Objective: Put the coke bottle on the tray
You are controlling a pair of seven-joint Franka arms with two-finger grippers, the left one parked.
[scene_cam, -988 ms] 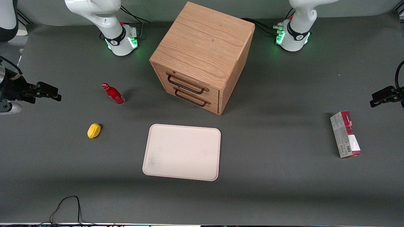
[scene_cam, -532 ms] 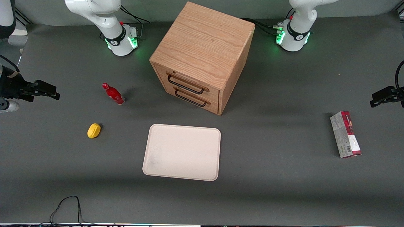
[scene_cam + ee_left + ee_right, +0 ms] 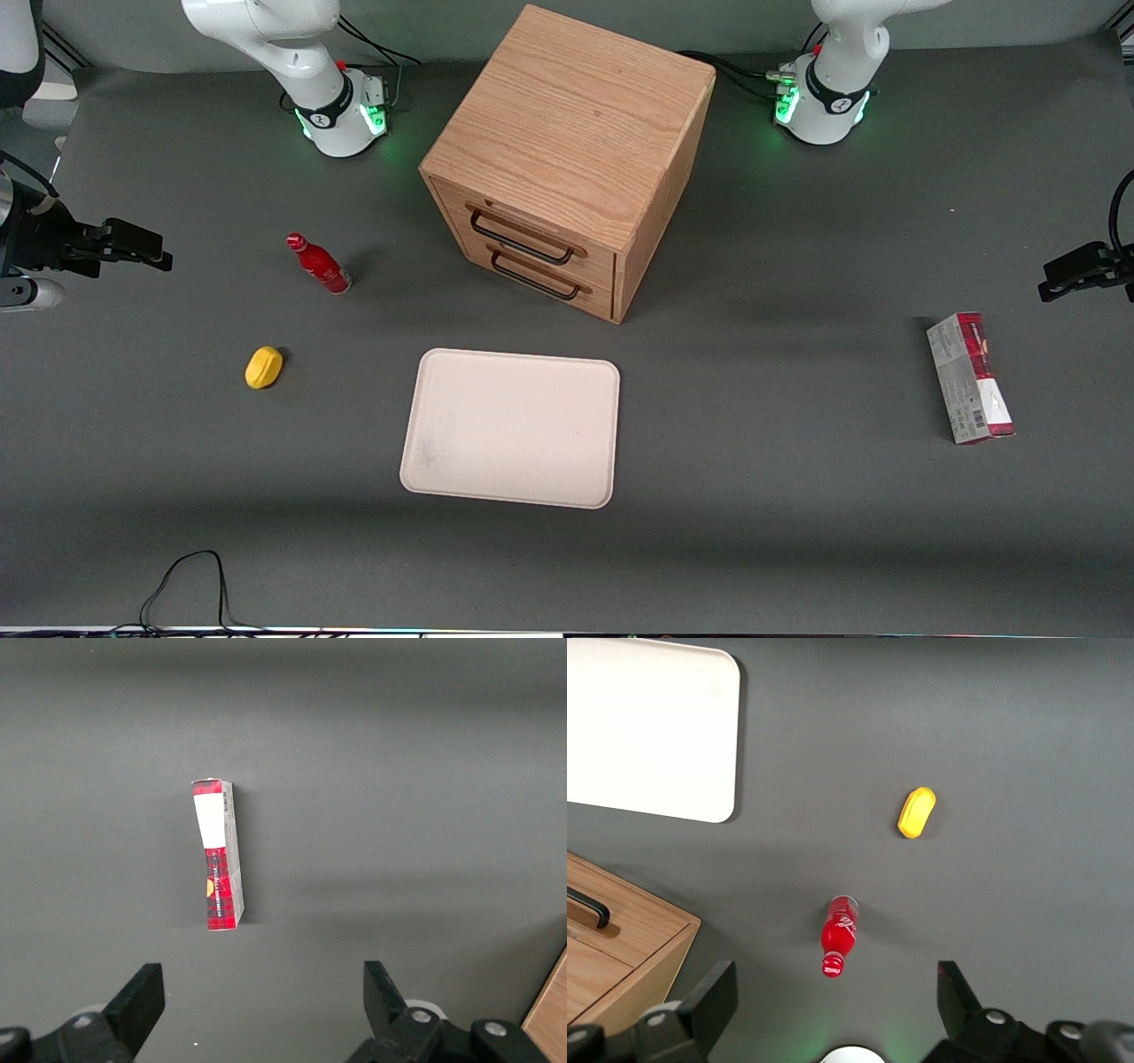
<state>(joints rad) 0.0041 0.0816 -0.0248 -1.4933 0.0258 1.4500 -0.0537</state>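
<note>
Five items on my dark grey counter (image 3: 797,496), listed with the tool.

1. Tool (image 3: 146,251): black two-finger end of the working arm, held above the counter at the working arm's end, well apart from everything. In the right wrist view its fingers (image 3: 713,997) stand wide apart with nothing between them.
2. Small all-red coke bottle with red cap and narrow neck (image 3: 317,263): standing on the counter, near the wooden cabinet and farther from the front camera than the tray. I judge it upright, long axis vertical, cap on top; its apparent slant looks like camera angle. In the right wrist view, the bottle (image 3: 837,937) shows far below the spread fingers.
3. Large flat cream tray with rounded corners (image 3: 425,478): bare, nearer the front camera than the cabinet.
4. Two-drawer wooden cabinet (image 3: 567,133).
5. Small yellow oval object (image 3: 263,367); red-and-grey carton (image 3: 968,377), toward the parked arm's end.

Step in hand, my judgement: holding still. I should centre the open fingers over the body, descend straight, and close below the neck, since a narrow standing bottle tips easily.
</note>
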